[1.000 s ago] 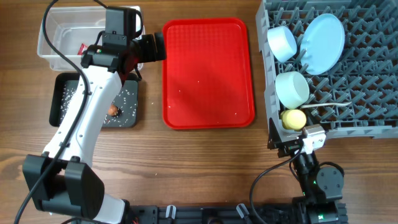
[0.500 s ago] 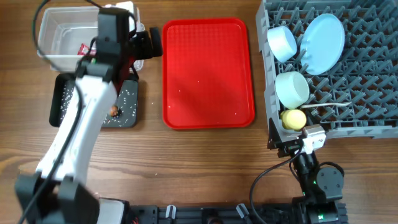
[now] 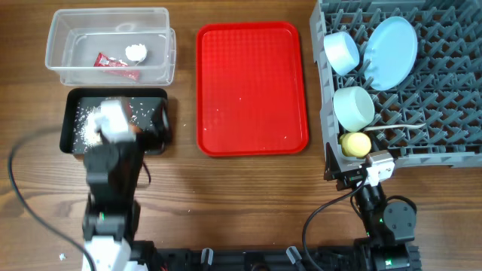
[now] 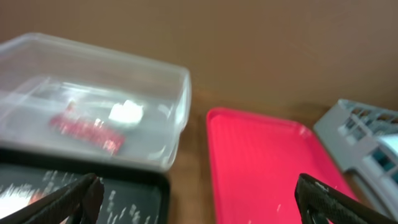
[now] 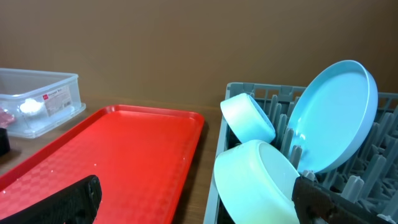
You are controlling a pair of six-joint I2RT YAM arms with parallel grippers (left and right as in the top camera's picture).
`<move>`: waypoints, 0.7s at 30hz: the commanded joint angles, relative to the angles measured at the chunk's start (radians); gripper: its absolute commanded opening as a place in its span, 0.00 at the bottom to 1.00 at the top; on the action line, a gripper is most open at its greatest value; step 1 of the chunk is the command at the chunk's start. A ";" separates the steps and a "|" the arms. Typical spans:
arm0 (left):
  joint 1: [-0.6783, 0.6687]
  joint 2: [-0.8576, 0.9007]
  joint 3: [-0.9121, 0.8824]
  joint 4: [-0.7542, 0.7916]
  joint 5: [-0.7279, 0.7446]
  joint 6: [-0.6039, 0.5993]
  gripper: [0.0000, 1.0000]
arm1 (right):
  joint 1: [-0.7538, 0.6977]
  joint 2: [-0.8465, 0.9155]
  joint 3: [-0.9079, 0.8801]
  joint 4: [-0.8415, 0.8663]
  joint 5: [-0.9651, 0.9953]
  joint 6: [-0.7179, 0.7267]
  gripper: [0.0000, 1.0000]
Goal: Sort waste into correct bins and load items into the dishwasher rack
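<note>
While both jaws gape empty, red tray (image 3: 252,75) lies between black tray (image 3: 143,93) and rack (image 3: 452,113).

Wooden table (image 3: 248,188) fills overhead frame, edge to edge. Warm mid-brown top, grain running left to right, darker streaks across lower half. Matte finish. Light even and soft, shadows short and faint. Both wrist views: plain brown wall (image 5: 143,43) across upper half of frame, flat, uniform tone, rising behind table's far side. Left wrist view blurred, wall just brown wash.
</note>
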 commanded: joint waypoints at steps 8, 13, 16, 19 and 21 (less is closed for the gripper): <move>0.074 -0.470 -0.307 0.022 0.039 0.006 1.00 | 0.007 -0.002 -0.002 0.002 -0.018 0.020 1.00; 0.079 -0.584 -0.355 0.008 0.039 0.005 1.00 | 0.007 -0.002 -0.002 0.002 -0.018 0.020 1.00; 0.079 -0.628 -0.355 -0.047 0.039 0.006 1.00 | 0.007 -0.002 -0.002 0.002 -0.018 0.020 1.00; 0.079 -0.661 -0.355 -0.096 0.038 0.006 1.00 | 0.007 -0.002 -0.002 0.002 -0.018 0.020 1.00; 0.079 -0.684 -0.355 -0.140 0.035 0.006 1.00 | 0.007 -0.002 -0.002 0.002 -0.018 0.019 1.00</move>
